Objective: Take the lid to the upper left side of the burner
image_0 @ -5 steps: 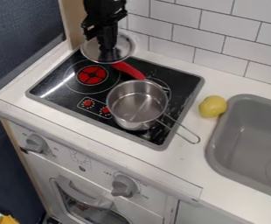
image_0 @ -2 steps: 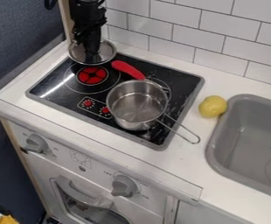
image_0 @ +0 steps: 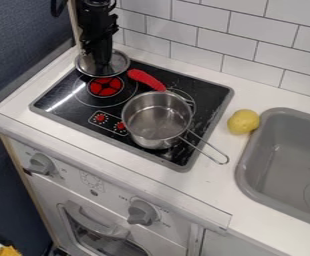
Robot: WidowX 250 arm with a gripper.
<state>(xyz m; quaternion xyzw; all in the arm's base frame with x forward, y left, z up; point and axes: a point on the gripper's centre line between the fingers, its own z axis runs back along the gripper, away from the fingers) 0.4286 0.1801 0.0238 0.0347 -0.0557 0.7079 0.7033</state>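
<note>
On cooktop (image_0: 74, 111), at frame centre: pot (image_0: 156, 119). At upper left, behind burner (image_0: 105, 86): lid (image_0: 119, 63). At right, between cooktop and sink (image_0: 281, 160): lemon (image_0: 243, 122).

Low pass-through is left open on the cooktop (image_0: 59, 95) left of the saucepan (image_0: 156, 120), across the red burner (image_0: 105, 86). The saucepan's far upper left is occupied by the lid (image_0: 120, 62). Just behind it, low passage is blocked by the red item (image_0: 146, 79); lower right, by its wire handle (image_0: 226, 160). Counter room to its right is narrowed by the lemon (image_0: 243, 121).
</note>
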